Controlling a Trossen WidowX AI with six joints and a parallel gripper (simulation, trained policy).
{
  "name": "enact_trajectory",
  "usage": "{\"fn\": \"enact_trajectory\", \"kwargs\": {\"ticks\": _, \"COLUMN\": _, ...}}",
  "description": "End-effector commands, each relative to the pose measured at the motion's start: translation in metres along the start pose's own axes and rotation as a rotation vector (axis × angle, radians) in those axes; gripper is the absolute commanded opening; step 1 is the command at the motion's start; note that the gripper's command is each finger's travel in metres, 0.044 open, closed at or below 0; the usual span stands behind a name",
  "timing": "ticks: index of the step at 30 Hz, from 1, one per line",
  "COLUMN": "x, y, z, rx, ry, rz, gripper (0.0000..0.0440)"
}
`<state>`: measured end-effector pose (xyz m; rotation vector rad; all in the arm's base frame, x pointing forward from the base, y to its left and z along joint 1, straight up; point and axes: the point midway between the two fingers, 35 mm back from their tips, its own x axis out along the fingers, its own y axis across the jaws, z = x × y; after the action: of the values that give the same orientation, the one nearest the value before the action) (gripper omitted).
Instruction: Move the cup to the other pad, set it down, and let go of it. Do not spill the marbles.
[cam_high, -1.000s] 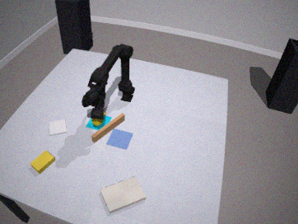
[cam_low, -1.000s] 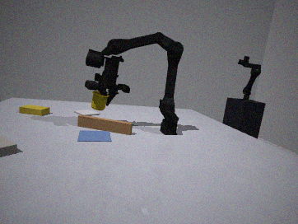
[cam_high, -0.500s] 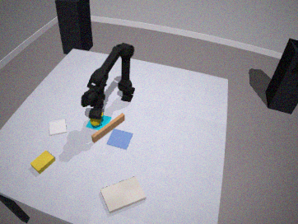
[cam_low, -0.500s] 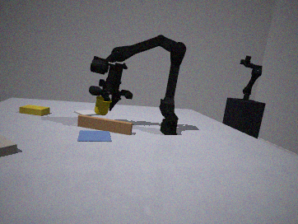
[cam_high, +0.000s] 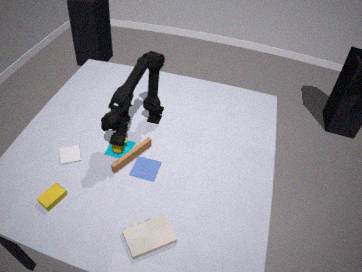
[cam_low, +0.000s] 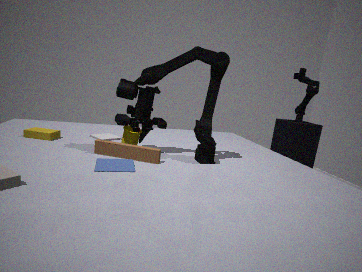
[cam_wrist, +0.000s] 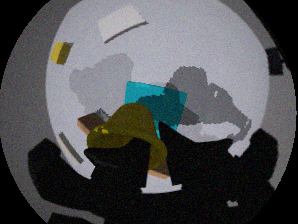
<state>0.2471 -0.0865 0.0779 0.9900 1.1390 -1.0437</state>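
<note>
Looks like a robotics lab, judging by the black jointed arm (cam_high: 134, 79) (cam_low: 215, 90) on a broad pale table (cam_high: 215, 150) (cam_low: 200, 215) (cam_wrist: 225, 50), a second arm (cam_low: 311, 91) atop a dark box-like pedestal (cam_low: 297, 142), and the plain grey wall (cam_low: 100, 50) behind.

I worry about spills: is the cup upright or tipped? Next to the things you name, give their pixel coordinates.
Upright, or nearly: the exterior view shows the yellow cup (cam_high: 118, 149) (cam_low: 130, 135) (cam_wrist: 134, 118) with near-vertical sides.
</note>
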Motion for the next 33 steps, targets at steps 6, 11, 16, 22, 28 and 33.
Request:
{"fn": "enact_trajectory", "kwargs": {"ticks": 6, "x": 0.013, "y": -0.012, "z": 0.002, "rx": 0.023, "ry": -0.024, "rz": 0.011, "gripper": 0.0099}}
{"fn": "enact_trajectory", "kwargs": {"ticks": 11, "x": 0.006, "y": -0.006, "z": 0.008, "rx": 0.043, "ry": -0.044, "rz": 0.073, "gripper": 0.0172}}
{"fn": "enact_trajectory", "kwargs": {"ticks": 16, "x": 0.0, "y": -0.007, "z": 0.007, "rx": 0.047, "ry": -0.044, "rz": 0.11, "gripper": 0.0181}}
{"fn": "enact_trajectory", "kwargs": {"ticks": 22, "x": -0.008, "y": -0.01, "z": 0.006, "rx": 0.052, "ry": -0.045, "rz": 0.145, "gripper": 0.02}}
{"fn": "enact_trajectory", "kwargs": {"ticks": 28, "x": -0.018, "y": -0.013, "z": 0.006, "rx": 0.061, "ry": -0.049, "rz": 0.178, "gripper": 0.0235}}
{"fn": "enact_trajectory", "kwargs": {"ticks": 33, "x": -0.029, "y": -0.016, "z": 0.007, "rx": 0.074, "ry": -0.058, "rz": 0.206, "gripper": 0.0266}}
